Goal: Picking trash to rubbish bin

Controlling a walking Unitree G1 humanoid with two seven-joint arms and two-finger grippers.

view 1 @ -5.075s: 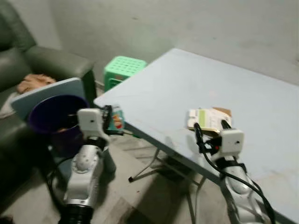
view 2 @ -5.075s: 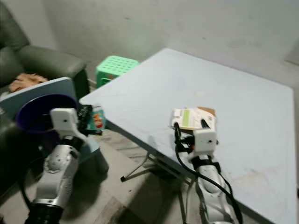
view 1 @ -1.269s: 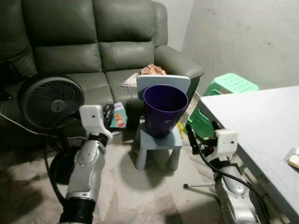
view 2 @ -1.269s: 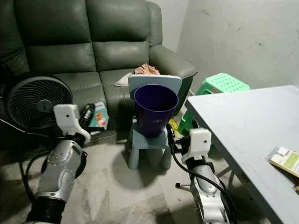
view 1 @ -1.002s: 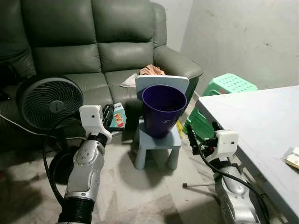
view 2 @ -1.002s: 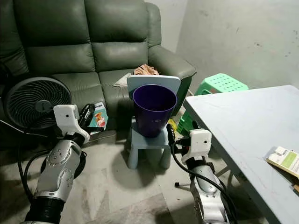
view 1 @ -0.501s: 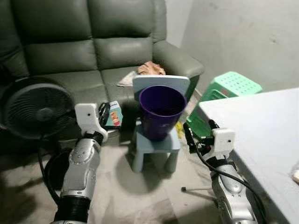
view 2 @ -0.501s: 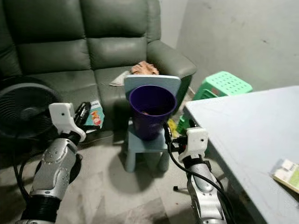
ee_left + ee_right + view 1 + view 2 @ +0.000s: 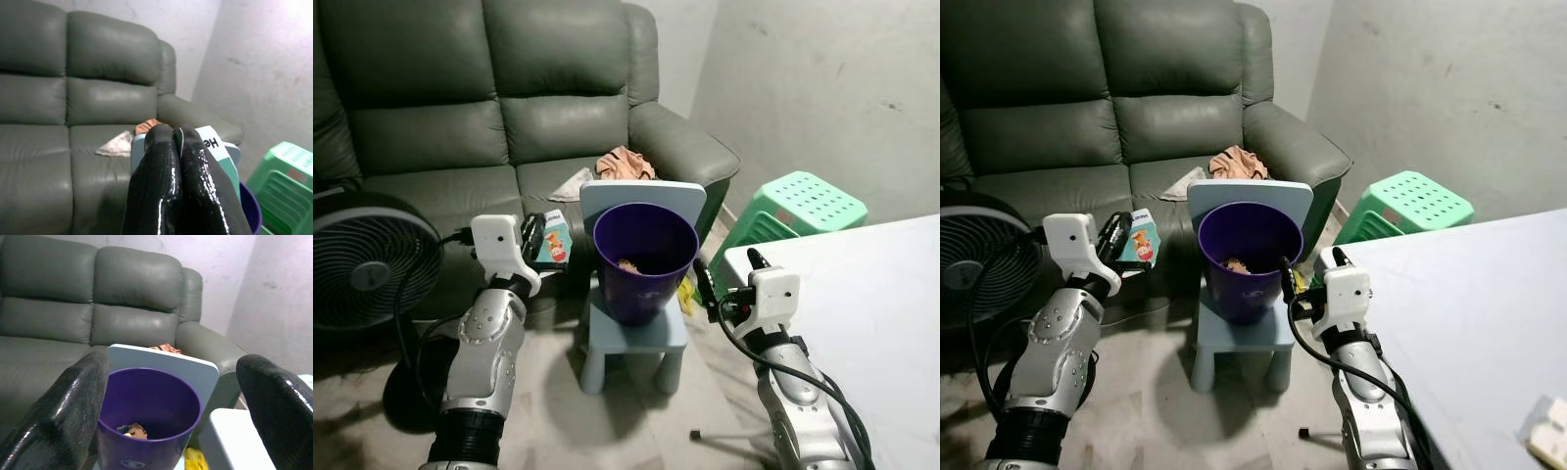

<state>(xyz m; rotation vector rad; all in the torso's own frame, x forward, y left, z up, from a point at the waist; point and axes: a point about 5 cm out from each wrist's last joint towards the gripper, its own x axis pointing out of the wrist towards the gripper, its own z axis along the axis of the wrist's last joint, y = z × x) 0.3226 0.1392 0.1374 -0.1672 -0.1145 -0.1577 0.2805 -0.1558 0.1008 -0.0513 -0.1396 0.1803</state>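
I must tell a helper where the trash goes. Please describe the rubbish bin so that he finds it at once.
Look at the dark green sofa against the wall. In front of its right armrest stands a small pale blue child's chair, and the bin sits on its seat. It is a deep purple, round, open bucket with some scraps already inside, unlike the green stool beside it.

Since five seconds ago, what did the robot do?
It turned from the table to face the sofa and came closer to the purple bin on the small chair. The left pincer still grips the packet; the right pincer stays open.
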